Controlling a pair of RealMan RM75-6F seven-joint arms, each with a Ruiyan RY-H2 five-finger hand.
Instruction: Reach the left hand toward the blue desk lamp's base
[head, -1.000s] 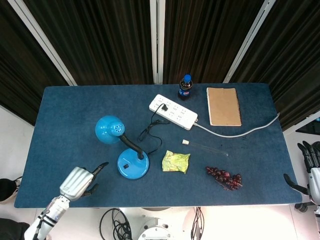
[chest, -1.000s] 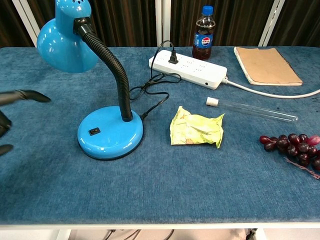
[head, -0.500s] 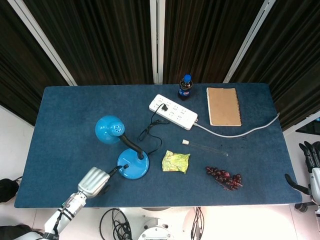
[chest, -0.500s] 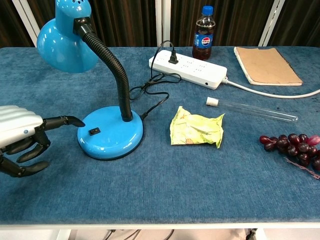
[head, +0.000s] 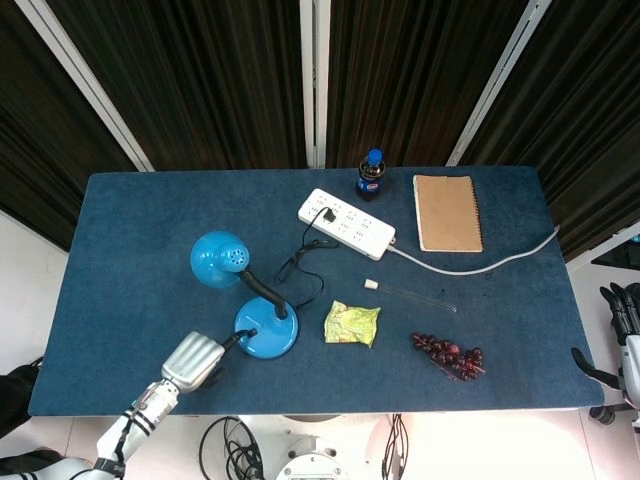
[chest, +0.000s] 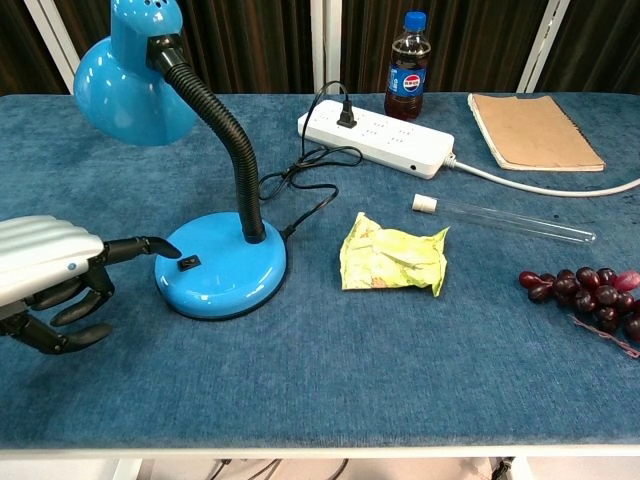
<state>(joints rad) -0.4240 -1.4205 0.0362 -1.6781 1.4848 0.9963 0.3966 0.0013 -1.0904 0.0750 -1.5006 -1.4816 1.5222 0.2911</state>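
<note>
The blue desk lamp stands at the table's front left, its round base (head: 266, 337) (chest: 220, 275) carrying a small black switch (chest: 188, 262) and its shade (chest: 125, 85) bent to the left. My left hand (head: 195, 360) (chest: 50, 275) lies just left of the base. One dark finger (chest: 140, 247) stretches over the base's left rim to the switch, and the other fingers curl under, holding nothing. Whether the fingertip touches the switch is unclear. My right hand (head: 620, 320) hangs off the table's right edge with its fingers apart, empty.
A crumpled yellow-green packet (chest: 392, 255) lies right of the base, the lamp's black cord (chest: 300, 190) running back to a white power strip (chest: 375, 138). A cola bottle (chest: 407, 68), brown notebook (chest: 535, 130), glass test tube (chest: 505, 220) and dark grapes (chest: 585, 290) lie further right.
My left hand has moved right from the table's front left edge to the lamp base, its outstretched finger now reaching the base's switch. The right hand has barely moved.
</note>
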